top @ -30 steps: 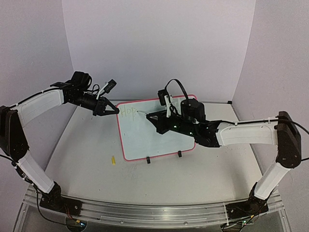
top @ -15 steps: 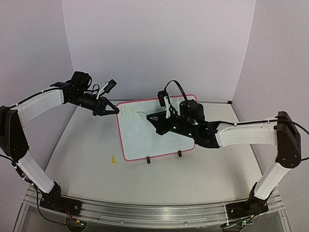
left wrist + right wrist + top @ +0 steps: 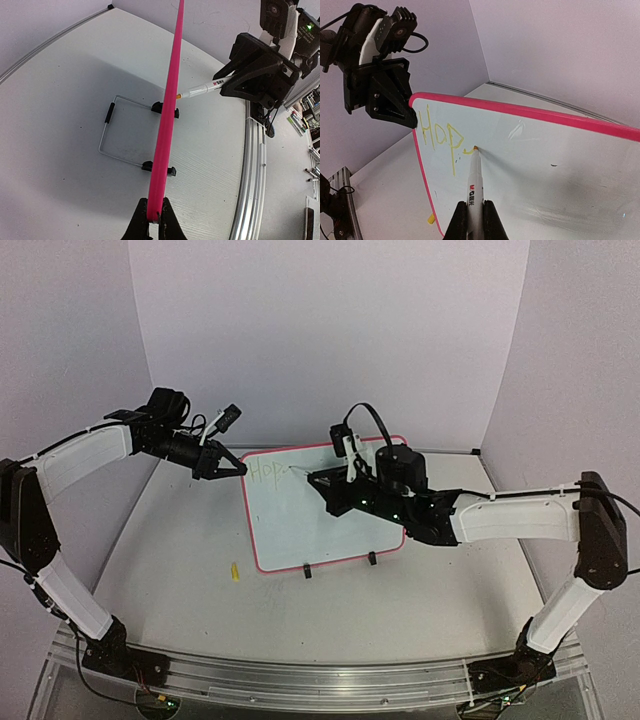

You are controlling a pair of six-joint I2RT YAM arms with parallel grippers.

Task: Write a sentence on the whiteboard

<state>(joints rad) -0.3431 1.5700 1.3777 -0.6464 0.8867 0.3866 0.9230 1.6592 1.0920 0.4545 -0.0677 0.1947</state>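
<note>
The right gripper (image 3: 475, 212) is pinched tight around a white marker (image 3: 474, 182). The marker's long axis runs straight ahead from the fingers to the whiteboard (image 3: 550, 165), and its orange-yellow tip touches the face just right of the last letter. The sentence (image 3: 437, 134) reads only "Hop" in faint yellow, so the coming strokes likely lie rightward along the board's long edge, over bare white. Beyond, the left gripper (image 3: 409, 114) is clamped on the pink frame's upper left corner, steadying the board on its clip feet (image 3: 307, 573) on the table (image 3: 170, 560). No container is in view.
</note>
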